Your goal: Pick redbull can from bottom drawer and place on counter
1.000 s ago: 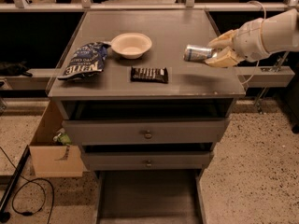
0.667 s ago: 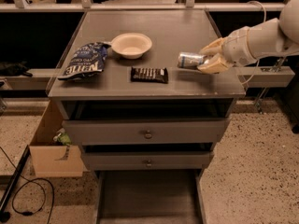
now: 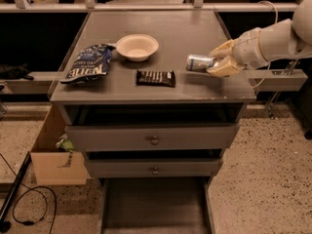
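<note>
On the right side of the counter (image 3: 195,33), above the open bottom drawer (image 3: 156,211), the gripper (image 3: 217,62) is opening its fingers around the redbull can (image 3: 199,62), sideways low over the surface. Released lying down, the can could roll off the near edge or against the candy bar (image 3: 155,78). The chip bag (image 3: 87,65) and bowl (image 3: 137,47) sit well left.

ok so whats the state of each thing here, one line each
redbull can: on its side, being let go, over the right of the counter
gripper: jaws opening around the can, by the counter's right edge
bottom drawer: pulled open
upper two drawers: pushed in, or nearly
bowl: upright on the counter
chip bag: lying flat, crumpled
candy bar: lying flat, wrapped
</note>
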`<state>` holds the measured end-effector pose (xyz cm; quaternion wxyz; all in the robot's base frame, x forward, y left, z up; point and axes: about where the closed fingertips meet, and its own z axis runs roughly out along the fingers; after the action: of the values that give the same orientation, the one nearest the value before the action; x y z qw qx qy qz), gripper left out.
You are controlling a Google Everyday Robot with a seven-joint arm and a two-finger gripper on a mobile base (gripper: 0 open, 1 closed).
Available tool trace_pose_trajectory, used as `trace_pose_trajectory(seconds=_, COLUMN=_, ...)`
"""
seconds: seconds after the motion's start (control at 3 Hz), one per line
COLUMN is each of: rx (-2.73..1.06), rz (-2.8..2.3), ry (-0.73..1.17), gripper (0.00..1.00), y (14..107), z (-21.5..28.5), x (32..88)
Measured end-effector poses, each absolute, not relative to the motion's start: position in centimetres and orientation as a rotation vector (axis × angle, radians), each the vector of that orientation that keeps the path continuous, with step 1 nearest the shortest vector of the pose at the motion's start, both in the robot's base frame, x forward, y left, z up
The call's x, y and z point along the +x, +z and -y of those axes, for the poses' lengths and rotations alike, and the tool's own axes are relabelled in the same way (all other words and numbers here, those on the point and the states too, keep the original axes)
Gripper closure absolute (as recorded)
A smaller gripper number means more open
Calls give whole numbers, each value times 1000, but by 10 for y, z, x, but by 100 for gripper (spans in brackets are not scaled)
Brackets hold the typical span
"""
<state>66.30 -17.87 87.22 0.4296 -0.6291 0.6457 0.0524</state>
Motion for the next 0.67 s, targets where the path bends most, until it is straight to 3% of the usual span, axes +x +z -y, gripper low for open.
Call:
trace_pose_trajectory(seconds=0.33, rx=-1570, rz=-1611, ry=131, gripper=42, y=872, z=179, x=663)
trace_pose_trajectory(seconds=0.67, rx=-1570, rz=-1611, ry=131, gripper=19, y=872, z=179, x=663)
